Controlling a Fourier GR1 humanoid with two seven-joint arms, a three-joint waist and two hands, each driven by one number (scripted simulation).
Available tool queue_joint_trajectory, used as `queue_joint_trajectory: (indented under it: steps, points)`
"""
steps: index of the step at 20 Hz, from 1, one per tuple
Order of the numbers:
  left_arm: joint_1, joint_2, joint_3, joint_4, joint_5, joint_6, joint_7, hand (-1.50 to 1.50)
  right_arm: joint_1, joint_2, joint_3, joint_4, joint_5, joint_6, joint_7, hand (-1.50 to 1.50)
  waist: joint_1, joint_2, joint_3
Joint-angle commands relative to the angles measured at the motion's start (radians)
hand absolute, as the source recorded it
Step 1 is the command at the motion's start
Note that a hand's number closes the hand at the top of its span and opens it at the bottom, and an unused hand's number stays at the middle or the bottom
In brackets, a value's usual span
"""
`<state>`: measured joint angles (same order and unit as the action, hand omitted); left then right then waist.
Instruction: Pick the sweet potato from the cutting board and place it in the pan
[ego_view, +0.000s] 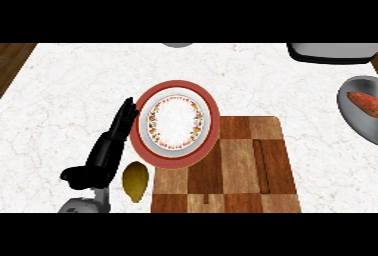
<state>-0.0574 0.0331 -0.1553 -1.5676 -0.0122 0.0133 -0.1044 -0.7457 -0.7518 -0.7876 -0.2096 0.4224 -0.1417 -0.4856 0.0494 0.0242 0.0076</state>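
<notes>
So the sweet potato (365, 103) is sitting in the grey pan (350, 116), way over at the right edge and partly cut off. The wooden cutting board (244, 170) has nothing on it except a red-rimmed plate (176, 123) overlapping its top left corner. The left hand (101, 162) lies on the white marble counter (74, 90) with straight fingers (122, 119) running along the plate's left rim, touching it or very nearly. Just beside the board's left edge there's a yellow-brown lump (136, 181), can't tell what it is. A dark-rimmed white thing (331, 52) sits top right.
</notes>
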Motion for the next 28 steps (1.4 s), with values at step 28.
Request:
queue_joint_trajectory:
  steps: [28]
  points:
    - [-0.041, -0.021, 0.046, 0.086, -0.022, 0.022, -0.032, 0.0, 0.408, -0.046, 0.017, -0.027, -0.159, 0.496, -0.412, -1.5, -0.046, -0.019, -0.005]
